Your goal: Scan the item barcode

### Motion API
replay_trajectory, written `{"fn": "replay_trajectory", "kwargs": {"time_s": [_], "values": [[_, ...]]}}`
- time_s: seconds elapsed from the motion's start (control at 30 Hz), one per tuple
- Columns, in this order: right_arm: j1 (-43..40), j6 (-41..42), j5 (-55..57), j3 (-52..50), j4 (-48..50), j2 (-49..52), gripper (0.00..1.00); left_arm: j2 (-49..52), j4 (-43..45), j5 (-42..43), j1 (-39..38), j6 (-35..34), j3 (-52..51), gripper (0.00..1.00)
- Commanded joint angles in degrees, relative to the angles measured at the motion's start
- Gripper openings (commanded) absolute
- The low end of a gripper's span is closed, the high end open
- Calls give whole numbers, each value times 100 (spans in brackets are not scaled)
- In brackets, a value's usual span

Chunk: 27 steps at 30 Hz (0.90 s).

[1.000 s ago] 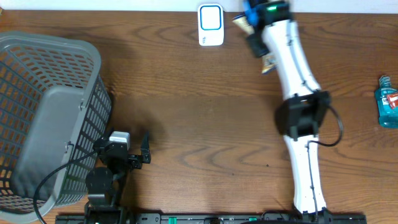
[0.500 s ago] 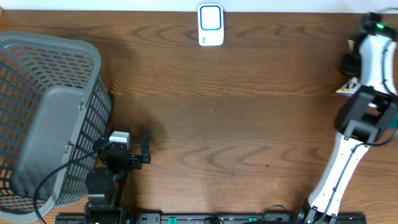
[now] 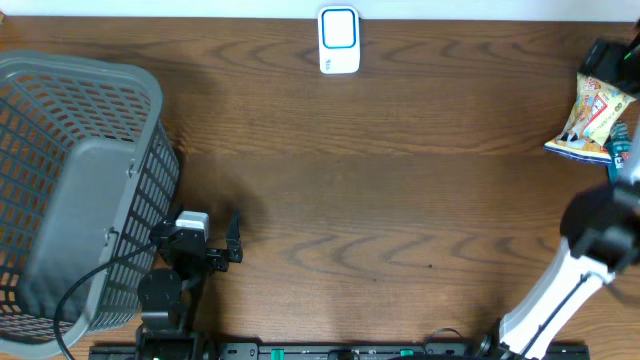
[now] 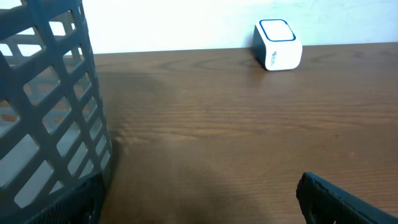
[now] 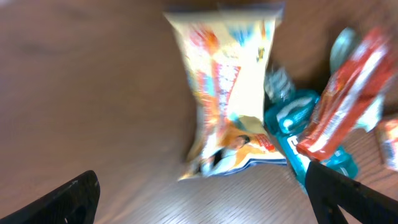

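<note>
One grey plastic lattice basket (image 3: pixel 80 190) fills the overhead frame's left. One white box-shaped scanner with a blue outline (image 3: pixel 339 40) sits top centre. At the right edge: one yellow-orange snack packet (image 3: pixel 590 115), one teal plastic bottle (image 5: pixel 298 118), one red wrapper (image 5: pixel 348 93).

Table (image 3: pixel 380 180): dark brown wood grain, with a pale wall along its far edge.

Left end — a grey plastic mesh basket (image 3: pixel 70 190) stands on the tabletop and runs past the left edge of the overhead view.

Far edge, centre: a small white scanner (image 3: pixel 339 40) with a blue-outlined face, well apart from the basket.

Right end — a yellow-orange snack bag (image 3: pixel 590 120) on the wood, blurred in the right wrist view. Just beside it are a teal bottle (image 5: pixel 298 118) and a red packet (image 5: pixel 345 106), the packet lying across the bottle.
</note>
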Motion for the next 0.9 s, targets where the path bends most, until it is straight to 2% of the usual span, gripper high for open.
{"fn": "replay_trajectory", "kwargs": {"time_s": [0.0,0.2,0.47,0.67,0.87], "values": [[286,-57,-776,83,-192,-1471,99,-15,-68,-11,9,-24,-162,98],[625,-39,-787,83,-343,-3486,99,-15,-68,-11,9,-24,-162,98],[640,-39,-785,83,-345,-5427,99,-15,-68,-11,9,-24,-162,98],[688,-42,-785,83,-345,-6631,99,-15,-68,-11,9,-24,-162,98],[776,-111,-726,70,-535,-7193,99,-15,-68,-11,9,-24,-162,98]]}}
